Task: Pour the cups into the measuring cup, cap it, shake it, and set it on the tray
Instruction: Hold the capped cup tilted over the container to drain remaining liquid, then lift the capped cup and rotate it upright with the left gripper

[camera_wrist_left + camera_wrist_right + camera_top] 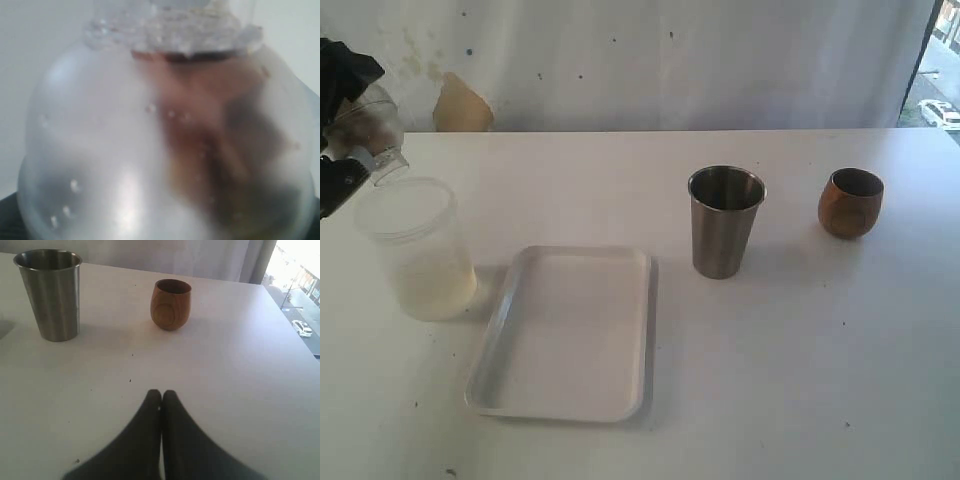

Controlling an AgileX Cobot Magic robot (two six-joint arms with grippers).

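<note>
Exterior view: left fingers (338, 180) grasp a clear round vessel (365, 125), tilted, in the air above the frosted container (415, 250). Right fingers (161, 410) are clenched, empty, over the worktop (240, 365). Risks:
- Slick plastic could slip.
- Can't tell if the cap is seated, so it may spill.
- Moving to the tray (570, 340) could clip the container just beside it.

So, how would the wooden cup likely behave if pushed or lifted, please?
The wooden cup looks squat and wide-bellied, so a push would probably slide it rather than tip it. Its rounded, smooth sides might slip when squeezed. If knocked over, it would likely roll.
</note>
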